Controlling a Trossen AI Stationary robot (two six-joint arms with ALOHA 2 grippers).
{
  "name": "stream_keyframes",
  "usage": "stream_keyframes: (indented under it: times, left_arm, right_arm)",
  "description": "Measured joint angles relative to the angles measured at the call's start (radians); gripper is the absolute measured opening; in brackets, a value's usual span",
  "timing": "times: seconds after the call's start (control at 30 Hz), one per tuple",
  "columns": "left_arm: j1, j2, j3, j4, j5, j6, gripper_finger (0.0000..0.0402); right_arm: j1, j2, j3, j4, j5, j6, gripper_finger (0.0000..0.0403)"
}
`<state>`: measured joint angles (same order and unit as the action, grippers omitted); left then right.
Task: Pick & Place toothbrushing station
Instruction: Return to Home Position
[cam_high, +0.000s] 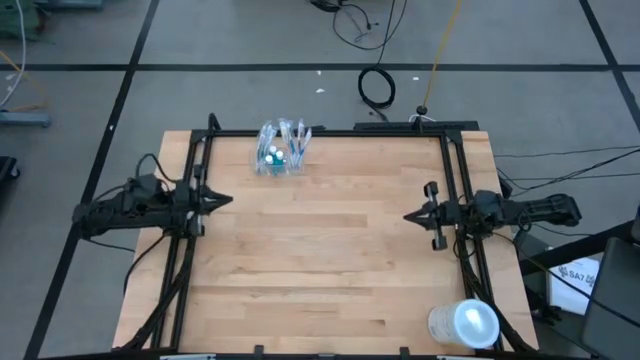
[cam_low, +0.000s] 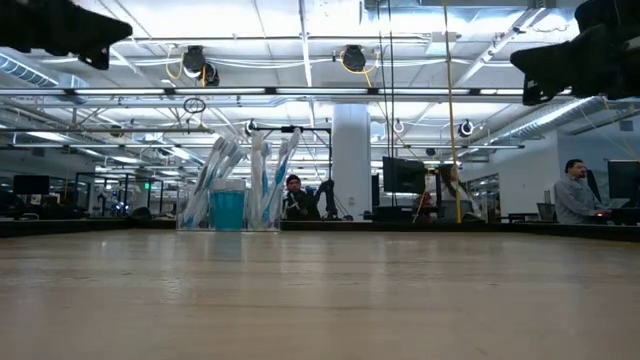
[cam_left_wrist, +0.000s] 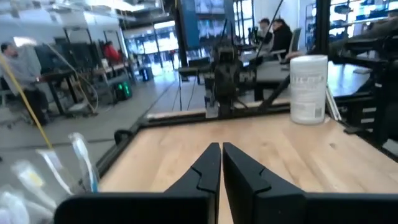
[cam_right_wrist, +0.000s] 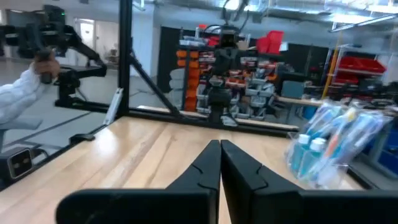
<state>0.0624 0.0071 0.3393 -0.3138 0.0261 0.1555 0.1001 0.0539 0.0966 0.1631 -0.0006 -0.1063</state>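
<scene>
High view: left end effector (cam_high: 222, 200) and right end effector (cam_high: 412, 215), both pressed together and empty, flank the table (cam_high: 330, 270); loaded cup (cam_high: 280, 152) stands at the back edge, slightly left of centre. Homing seems nearly done; only parking remains.

Left wrist view cuts off the blurred toothbrushes (cam_left_wrist: 84, 162).

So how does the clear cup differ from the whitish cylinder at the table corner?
The clear cup is see-through, packed with toothbrushes and teal tubes; the whitish cylinder is cloudy and capped. The cup stands toward the left arm's side; the cylinder sits at a corner by the right arm. The cylinder looks bigger. Both stand upright on the table, clear of the left gripper and right gripper.
</scene>
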Motion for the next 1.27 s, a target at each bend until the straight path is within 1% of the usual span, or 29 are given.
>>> stream_keyframes:
  times: [0.07,0.13,0.23,0.3,0.37,0.5,0.57,0.7,0.8,0.9,1.27]
  left_arm:
    - [-0.004,-0.002,-0.014,0.024,-0.001,0.025,0.0019]
    - [-0.006,-0.001,-0.064,0.061,-0.006,0.040,0.0010]
    - [-0.006,-0.001,-0.127,0.195,-0.003,0.042,0.0003]
    - [-0.006,-0.001,-0.179,0.281,-0.001,0.032,0.0009]
    - [-0.005,0.000,-0.237,0.323,-0.001,0.017,0.0016]
    - [-0.005,-0.002,-0.298,0.463,-0.001,-0.005,0.0020]
    - [-0.005,0.000,-0.326,0.467,0.000,-0.037,0.0021]
    - [-0.006,0.000,-0.326,0.428,0.009,-0.114,0.0021]
    - [-0.007,0.001,-0.325,0.416,0.041,-0.142,0.0021]
    - [-0.007,0.001,-0.325,0.400,0.045,-0.169,0.0021]
    - [-0.007,0.001,-0.325,0.382,0.044,-0.151,0.0021]
  right_arm:
    - [-0.001,-0.035,-0.013,-0.031,-0.004,0.000,0.0003]
    - [-0.001,-0.054,-0.024,-0.040,-0.019,0.001,0.0004]
    - [-0.001,-0.049,-0.040,-0.048,-0.058,0.015,0.0004]
    - [-0.001,-0.044,-0.050,-0.043,-0.056,0.026,0.0004]
    - [-0.002,-0.044,-0.052,-0.044,-0.053,0.038,0.0004]
    - [-0.002,-0.043,-0.053,-0.050,-0.053,0.037,0.0004]
    - [-0.002,-0.044,-0.053,-0.057,-0.053,0.037,0.0004]
    - [-0.002,-0.043,-0.054,-0.072,-0.053,0.038,0.0004]
    - [-0.002,-0.043,-0.054,-0.071,-0.053,0.036,0.0004]
    - [-0.002,-0.043,-0.055,-0.071,-0.053,0.033,0.0004]
    - [-0.002,-0.043,-0.056,-0.071,-0.053,0.039,0.0004]
